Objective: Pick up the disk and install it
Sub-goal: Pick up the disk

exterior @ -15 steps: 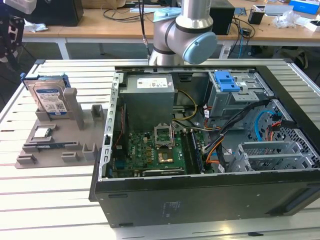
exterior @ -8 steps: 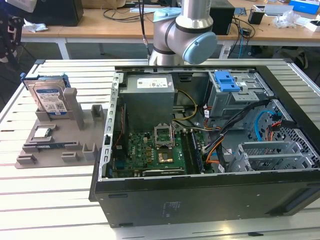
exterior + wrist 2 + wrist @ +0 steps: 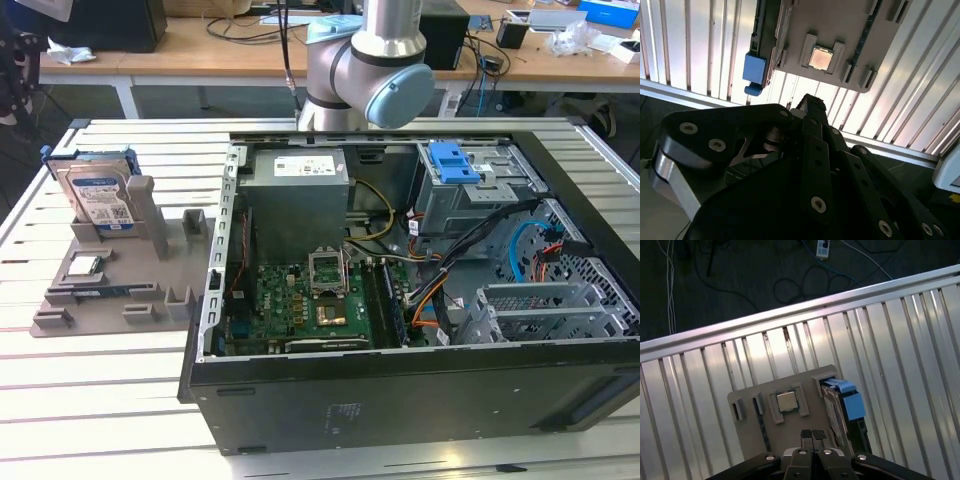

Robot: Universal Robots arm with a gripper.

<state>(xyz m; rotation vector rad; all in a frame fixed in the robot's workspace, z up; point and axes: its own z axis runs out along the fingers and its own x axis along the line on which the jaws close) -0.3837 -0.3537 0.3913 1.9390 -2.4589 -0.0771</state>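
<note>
While the disk [image 3: 97, 195] is standing on edge in a slot of the gray tray [image 3: 105, 298], at the exterior view's left of the open case [image 3: 400, 400], the gripper [image 3: 812, 434] is hanging well apart from it, fingers pressed together, holding nothing. A chip [image 3: 787, 401] is lying in the tray near the disk, and a tray post [image 3: 140, 210] is standing just beside the disk's labelled face.
</note>
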